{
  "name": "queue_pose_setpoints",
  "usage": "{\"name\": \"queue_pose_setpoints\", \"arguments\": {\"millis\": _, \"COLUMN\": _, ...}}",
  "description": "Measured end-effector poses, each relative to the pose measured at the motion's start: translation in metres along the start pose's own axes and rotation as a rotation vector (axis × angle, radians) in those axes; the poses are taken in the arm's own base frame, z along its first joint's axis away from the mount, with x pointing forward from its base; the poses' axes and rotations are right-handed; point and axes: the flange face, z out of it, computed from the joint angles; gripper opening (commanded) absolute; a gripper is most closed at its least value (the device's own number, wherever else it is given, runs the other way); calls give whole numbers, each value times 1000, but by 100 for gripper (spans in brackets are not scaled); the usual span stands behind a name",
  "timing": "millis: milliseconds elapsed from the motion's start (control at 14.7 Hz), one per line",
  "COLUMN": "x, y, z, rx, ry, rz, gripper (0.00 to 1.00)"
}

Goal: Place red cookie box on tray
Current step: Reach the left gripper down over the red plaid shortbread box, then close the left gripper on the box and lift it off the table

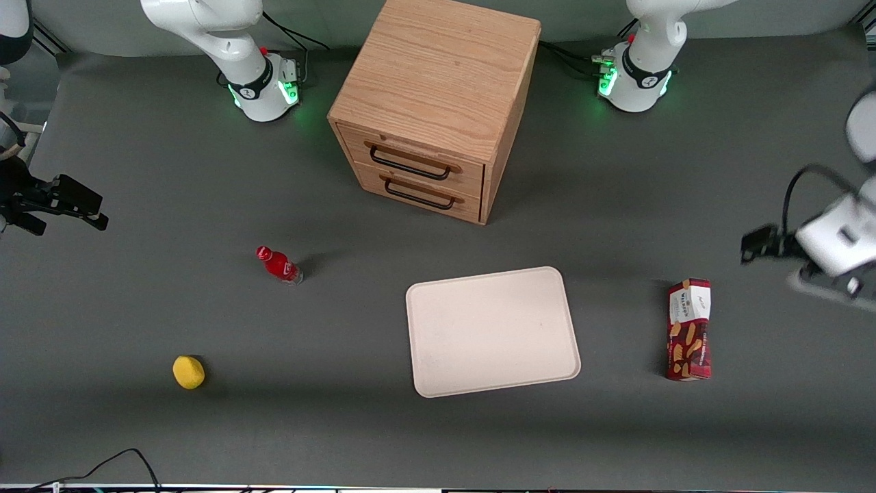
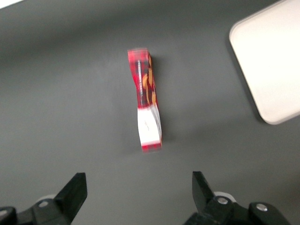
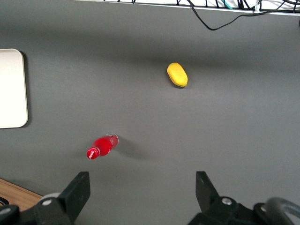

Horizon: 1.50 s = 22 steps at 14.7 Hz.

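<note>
The red cookie box [image 1: 689,329] lies flat on the grey table toward the working arm's end, with its white label end farther from the front camera. It also shows in the left wrist view [image 2: 146,102]. The cream-white tray [image 1: 493,332] lies beside it, nearer the table's middle, with nothing on it; one corner shows in the left wrist view [image 2: 269,61]. My left gripper [image 1: 831,284] hangs above the table beside the box, a little farther from the front camera and apart from it. In the left wrist view the gripper [image 2: 139,187] is open and holds nothing.
A wooden two-drawer cabinet [image 1: 431,103] stands at the back middle. A small red bottle [image 1: 278,265] and a yellow round object [image 1: 188,372] lie toward the parked arm's end. A black cable [image 1: 130,455] lies at the table's front edge.
</note>
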Motion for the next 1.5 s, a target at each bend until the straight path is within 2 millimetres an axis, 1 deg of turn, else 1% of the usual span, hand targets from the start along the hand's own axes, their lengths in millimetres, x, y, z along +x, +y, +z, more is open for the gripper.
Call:
{"name": "queue_pose_setpoints", "arguments": {"millis": 136, "x": 24, "y": -5, "z": 49, "rx": -7, "ry": 40, "rz": -9, "gripper": 100}}
{"name": "queue_pose_setpoints", "arguments": {"millis": 273, "x": 43, "y": -1, "z": 91, "rx": -1, "ry": 84, "rz": -25, "gripper": 100}}
{"name": "queue_pose_setpoints", "arguments": {"millis": 409, "x": 56, "y": 6, "z": 129, "rx": 31, "ry": 102, "rz": -25, "gripper": 100}}
{"name": "queue_pose_setpoints", "arguments": {"millis": 614, "x": 64, "y": 7, "z": 177, "rx": 47, "ry": 114, "rz": -15, "gripper": 100}}
{"name": "queue_pose_setpoints", "arguments": {"millis": 818, "x": 63, "y": 3, "z": 220, "rx": 64, "ry": 100, "rz": 9, "gripper": 100}}
{"name": "queue_pose_setpoints", "arguments": {"millis": 886, "x": 62, "y": 2, "z": 232, "rx": 70, "ry": 86, "rz": 18, "gripper": 92}}
{"name": "queue_pose_setpoints", "arguments": {"millis": 955, "x": 60, "y": 1, "z": 243, "rx": 73, "ry": 73, "rz": 23, "gripper": 40}}
{"name": "queue_pose_setpoints", "arguments": {"millis": 1023, "x": 58, "y": 0, "z": 251, "rx": 70, "ry": 64, "rz": 19, "gripper": 9}}
{"name": "queue_pose_setpoints", "arguments": {"millis": 1091, "x": 57, "y": -1, "z": 255, "rx": 67, "ry": 59, "rz": 7, "gripper": 0}}
{"name": "queue_pose_setpoints", "arguments": {"millis": 1295, "x": 57, "y": -8, "z": 253, "rx": 70, "ry": 61, "rz": -17, "gripper": 0}}
{"name": "queue_pose_setpoints", "arguments": {"millis": 1500, "x": 57, "y": -9, "z": 250, "rx": 71, "ry": 58, "rz": -21, "gripper": 0}}
